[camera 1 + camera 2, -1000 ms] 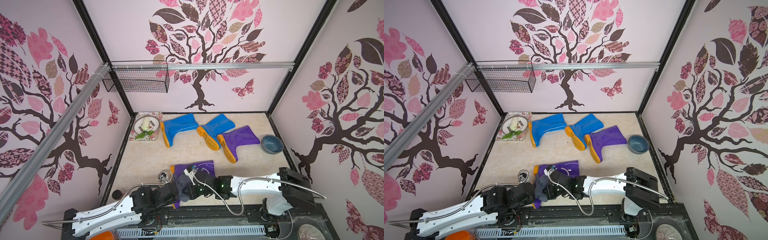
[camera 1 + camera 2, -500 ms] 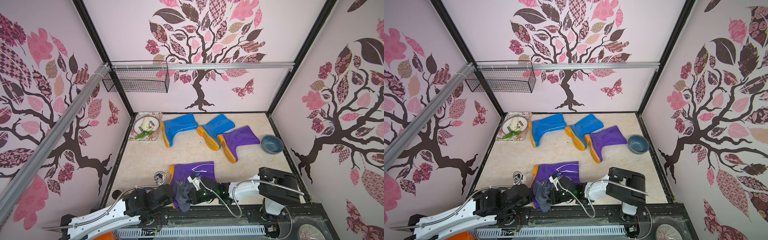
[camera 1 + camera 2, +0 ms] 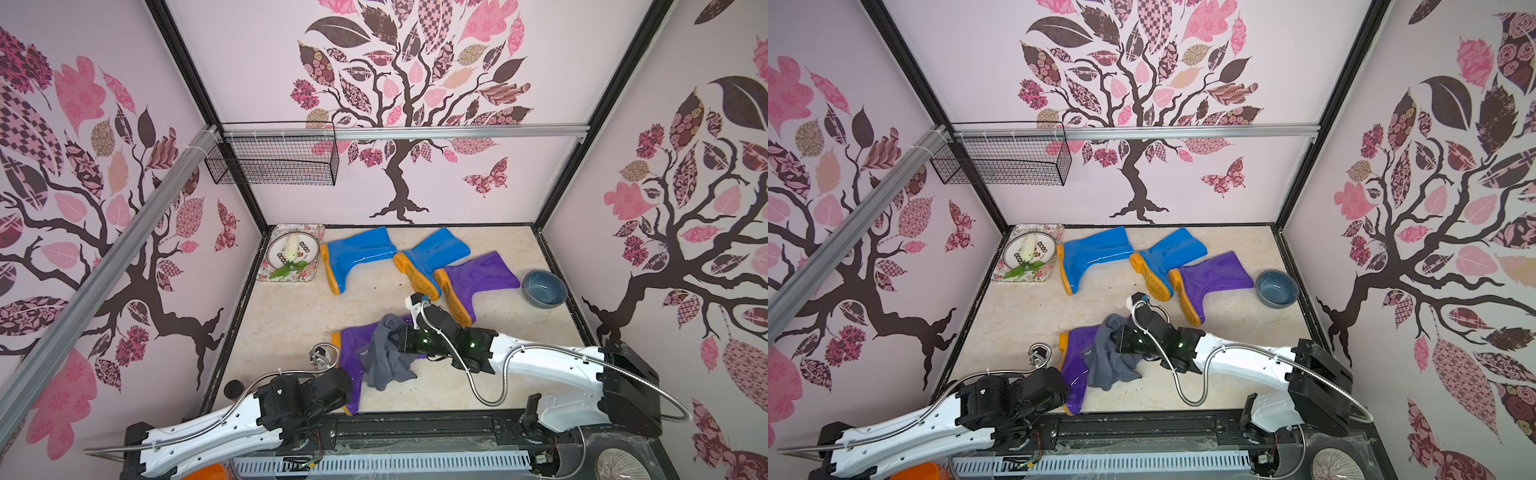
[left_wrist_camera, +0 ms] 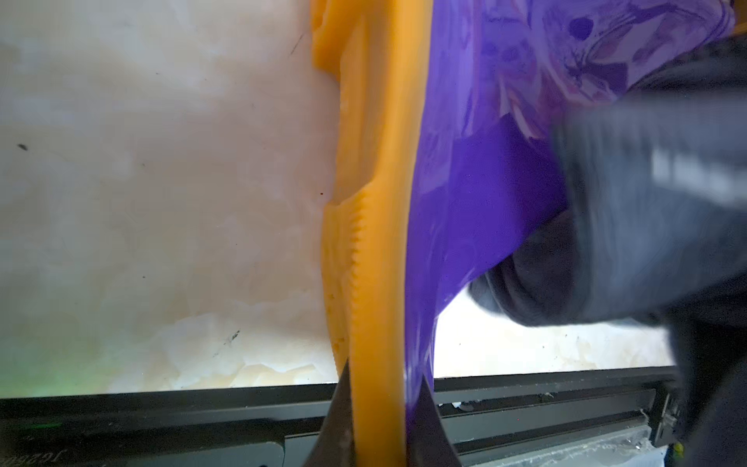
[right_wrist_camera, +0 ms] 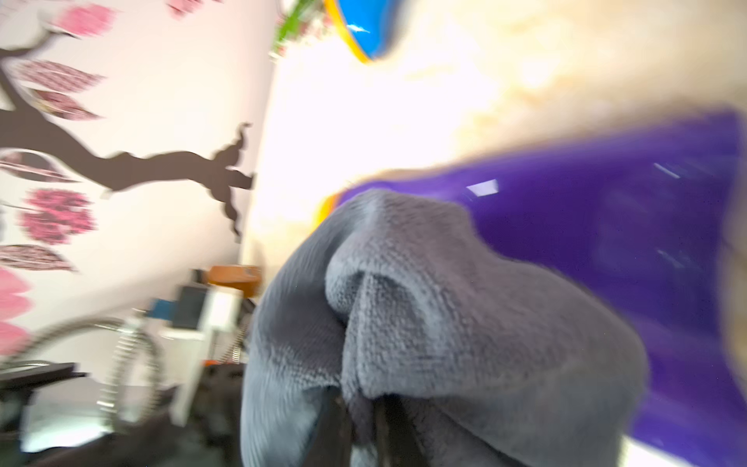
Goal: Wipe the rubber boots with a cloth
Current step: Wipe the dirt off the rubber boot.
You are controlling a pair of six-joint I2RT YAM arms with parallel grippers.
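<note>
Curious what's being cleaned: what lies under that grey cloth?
A purple boot on its side, its orange-soled foot showing. The cloth, pinched by the right tool, hides the boot's middle.

- A robot test cell in a lab, dressed as a home room: walls [image 3: 478, 191] papered with pink-leaved tree decals box it in.
- Black frame posts [image 3: 195, 95] and aluminium rails [image 3: 457, 132] carry the walls; a wire basket [image 3: 274, 160] hangs above the far left corner.
- Two white robot arms [image 3: 548, 368] stand along the near edge of the marble-look bench [image 3: 291, 316], by a slotted cable duct [image 3: 382, 461].
- Household props lie on the bench: rubber boots [image 3: 357, 257], a cloth [image 3: 384, 357], a floral tray [image 3: 313, 227], a bowl [image 3: 540, 301].
</note>
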